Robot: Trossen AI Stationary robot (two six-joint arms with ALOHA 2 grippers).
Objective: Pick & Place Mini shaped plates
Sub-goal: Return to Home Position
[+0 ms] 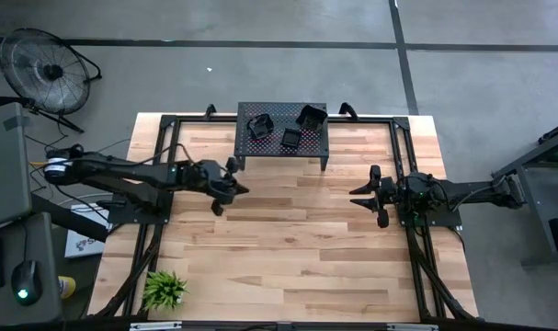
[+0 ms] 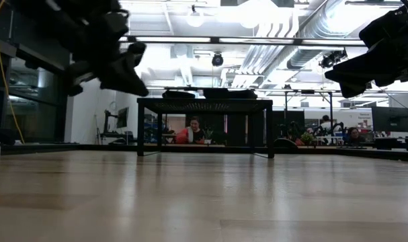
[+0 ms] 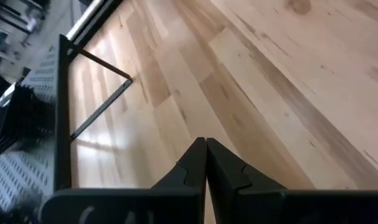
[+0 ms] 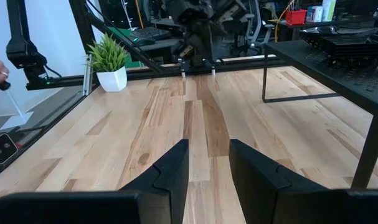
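A pale wooden worktop (image 1: 288, 267) framed in black rails stands on a grey concrete floor, with a round fan (image 1: 44, 66) on the floor off its far left corner, and beyond it the low view looks into an open, brightly lit office where a person (image 2: 193, 132) sits behind the table. At the middle of the worktop's far edge we see a black perforated metal stand (image 1: 246, 147), and the mini shaped plates (image 1: 259, 127) rest on its top in three separate dark groups, one to the left, one at the far right corner and one between them nearer the front edge. The left gripper (image 3: 205, 144) hangs above the bare wood just in front of the stand's left front leg, its fingers pressed together and holding nothing. The right gripper (image 4: 208, 146) hangs above the worktop off to the stand's right, well apart from it, its fingers spread with a clear gap and empty. A small green plant (image 1: 165, 289) in a white pot stands at the near left corner. Faint marks on the left gripper's base are too blurred for us to read.
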